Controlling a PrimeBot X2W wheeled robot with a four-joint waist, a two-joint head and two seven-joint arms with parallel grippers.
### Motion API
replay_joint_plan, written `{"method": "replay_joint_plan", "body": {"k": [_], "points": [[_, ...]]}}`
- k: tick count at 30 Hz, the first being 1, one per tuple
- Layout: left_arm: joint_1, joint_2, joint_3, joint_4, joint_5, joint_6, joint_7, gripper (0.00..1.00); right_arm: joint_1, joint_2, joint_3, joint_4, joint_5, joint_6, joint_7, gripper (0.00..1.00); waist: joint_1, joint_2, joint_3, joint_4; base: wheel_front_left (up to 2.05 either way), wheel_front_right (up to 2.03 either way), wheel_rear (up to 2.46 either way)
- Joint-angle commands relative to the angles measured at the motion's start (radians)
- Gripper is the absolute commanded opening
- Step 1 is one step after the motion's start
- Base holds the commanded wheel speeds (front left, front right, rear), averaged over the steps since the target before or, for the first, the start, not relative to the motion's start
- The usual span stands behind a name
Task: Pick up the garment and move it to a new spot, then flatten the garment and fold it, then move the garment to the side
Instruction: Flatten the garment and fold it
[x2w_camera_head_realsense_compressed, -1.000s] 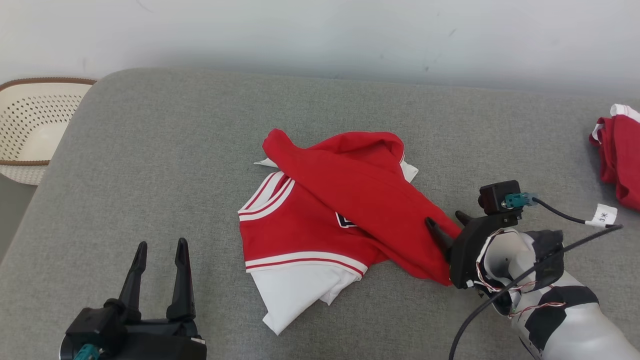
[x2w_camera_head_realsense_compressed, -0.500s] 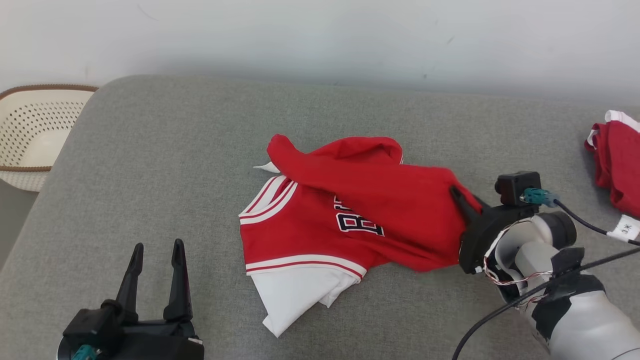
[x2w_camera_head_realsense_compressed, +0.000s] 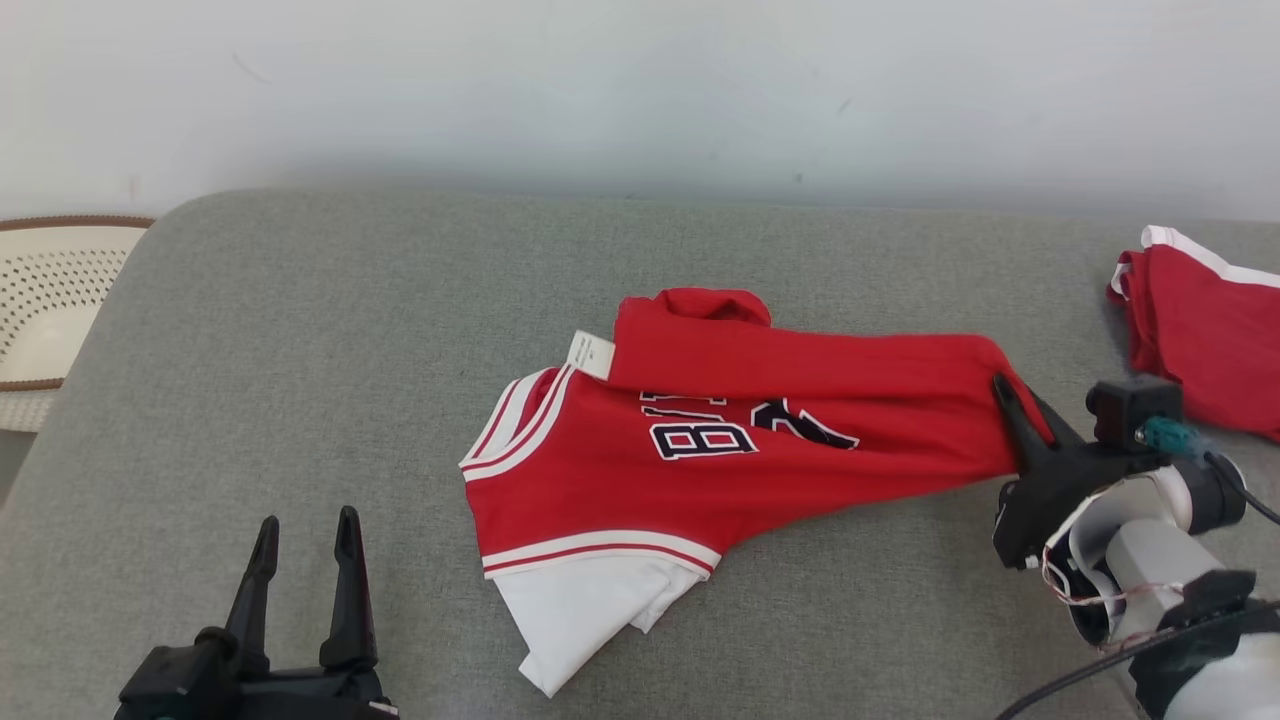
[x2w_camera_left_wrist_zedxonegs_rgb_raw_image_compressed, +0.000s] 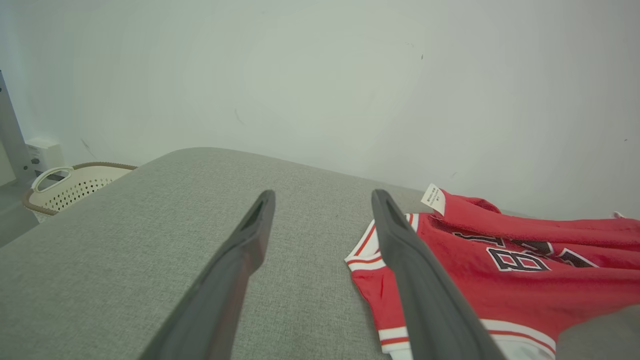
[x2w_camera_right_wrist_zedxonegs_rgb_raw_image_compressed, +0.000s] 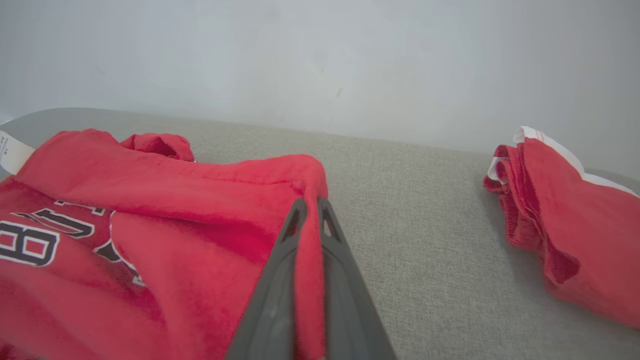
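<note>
Moved: red jersey (x2w_camera_head_realsense_compressed: 800, 480) has been drawn out longer toward the right gripper (x2w_camera_head_realsense_compressed: 1008, 392), and its dark lettering (x2w_camera_head_realsense_compressed: 700, 438) is now uncovered.
Right gripper: fingers pressed together, pinching the jersey's red edge.
Left gripper (x2w_camera_head_realsense_compressed: 308, 522): fingers spread, holding nothing, over the grey cushion (x2w_camera_head_realsense_compressed: 300, 330); the jersey lies ahead, to its right.
Beyond right gripper: second red garment (x2w_camera_head_realsense_compressed: 1210, 330), apart.
Far left of left gripper: perforated basket (x2w_camera_head_realsense_compressed: 50, 300).
</note>
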Motion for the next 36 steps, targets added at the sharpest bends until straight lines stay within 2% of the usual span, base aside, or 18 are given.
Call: {"method": "replay_joint_plan", "body": {"k": [1,7,11,12,15,16,17,25,36], "points": [[0.019,0.001,0.003,-0.001,-0.003,0.001,-0.003,1.0,0.046,-0.001,-0.043,-0.029,-0.023,-0.001,0.002,0.0,0.0,0.0,-0.007,-0.009,0.0,0.0,0.0],[0.028,0.001,0.005,0.002,0.0,-0.002,-0.003,1.0,0.176,0.025,-0.15,-0.149,-0.057,-0.001,0.117,0.0,0.0,0.0,-0.022,-0.018,0.0,0.0,0.0],[0.034,0.0,0.006,0.003,-0.002,-0.003,-0.003,1.0,0.289,0.035,-0.26,-0.288,-0.123,-0.001,0.216,0.0,0.0,0.0,-0.031,-0.023,0.0,0.0,0.0],[0.035,0.0,0.005,0.002,-0.003,-0.003,-0.003,1.0,0.345,0.057,-0.314,-0.363,-0.157,-0.001,0.268,0.0,0.0,0.0,-0.033,-0.024,0.0,0.0,0.0],[0.03,0.0,0.004,0.004,-0.007,-0.006,-0.003,1.0,0.415,0.078,-0.383,-0.469,-0.208,-0.001,0.338,0.0,0.0,0.0,-0.031,-0.022,0.0,0.0,0.0],[0.028,0.001,0.003,0.004,-0.008,-0.007,-0.003,1.0,0.435,0.083,-0.407,-0.502,-0.226,-0.001,0.35,0.47,0.0,0.0,-0.03,-0.022,0.0,0.0,0.0],[0.025,0.0,0.004,0.005,-0.008,-0.008,-0.003,1.0,0.454,0.098,-0.431,-0.536,-0.236,-0.001,0.356,1.0,0.0,0.0,-0.029,-0.022,0.0,0.0,0.0],[0.023,0.001,0.013,0.003,-0.004,-0.006,-0.003,1.0,0.548,0.139,-0.524,-0.731,-0.309,-0.001,0.374,1.0,0.0,0.0,-0.024,-0.03,0.0,0.0,0.0],[0.033,0.0,0.021,-0.005,0.003,-0.012,-0.003,1.0,0.604,0.159,-0.583,-0.848,-0.313,-0.001,0.256,1.0,0.0,0.0,-0.026,-0.048,0.0,0.0,0.0]]}}
